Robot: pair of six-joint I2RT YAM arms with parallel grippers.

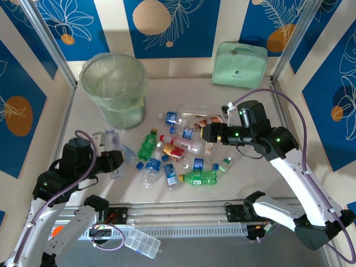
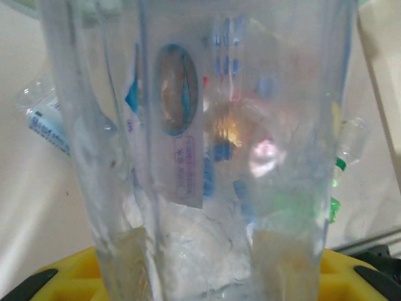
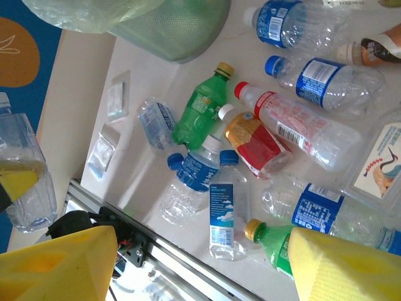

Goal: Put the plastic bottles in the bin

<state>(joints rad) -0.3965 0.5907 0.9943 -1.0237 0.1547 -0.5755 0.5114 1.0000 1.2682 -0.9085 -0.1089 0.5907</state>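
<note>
Evidently, the bin was stood upright at the left rear of the table, its mouth open to the top so that bottles could be dropped in from above. Well apart from it, the plastic bottles were found lying on their sides in a loose heap at the middle of the table (whether any lay inside the bin could not be told through its cloudy liner). The right gripper was held over the heap's far right side, its yellow pads spread with nothing between them, presumably so that a bottle could be chosen. The left gripper was clenched across the body of a clear bottle, near the front of the bin and left of the heap; it was judged ready to be carried over.
</note>
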